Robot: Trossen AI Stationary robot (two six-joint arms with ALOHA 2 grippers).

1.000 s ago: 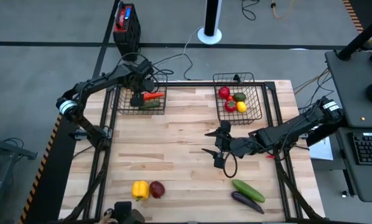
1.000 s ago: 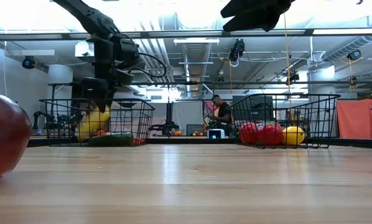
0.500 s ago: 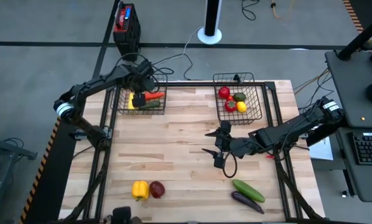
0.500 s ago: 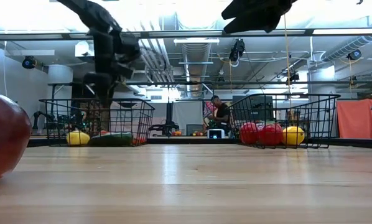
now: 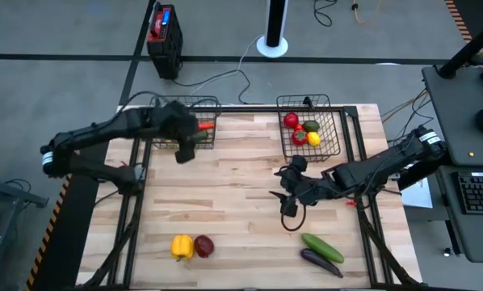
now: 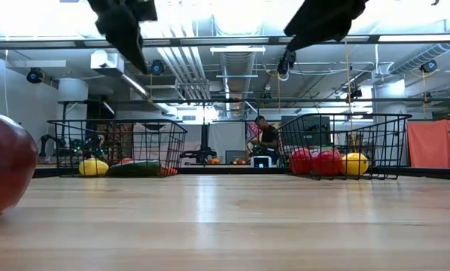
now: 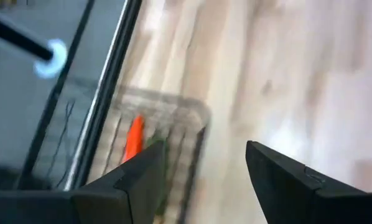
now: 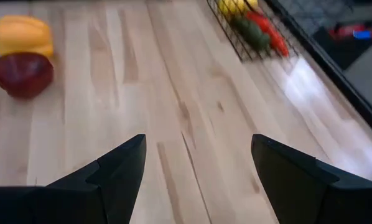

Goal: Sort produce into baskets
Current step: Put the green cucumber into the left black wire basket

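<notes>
The left basket (image 5: 183,129) at the far left holds an orange carrot (image 5: 205,125), a green cucumber and a long yellow vegetable (image 6: 94,166). The right basket (image 5: 310,133) holds red tomatoes (image 5: 291,121), a green piece and a yellow one. A yellow pepper (image 5: 181,246) and a dark red fruit (image 5: 203,246) lie near the front edge, with a cucumber (image 5: 322,246) and an eggplant (image 5: 321,260) at the front right. My left gripper (image 5: 185,153) hangs open and empty just in front of the left basket. My right gripper (image 5: 283,198) stands open and empty above mid-table.
A red-and-black box (image 5: 162,32) stands on the floor beyond the table's far left. Bare wood lies between the two baskets and across the table's middle (image 5: 225,194). A person (image 6: 266,139) sits far off in the room behind.
The long yellow vegetable has dropped from my left gripper onto the floor of the left basket. My left gripper has then risen out of the basket and swung toward the table's near edge, turning as it went. My right gripper has tipped a little further downward in place.
</notes>
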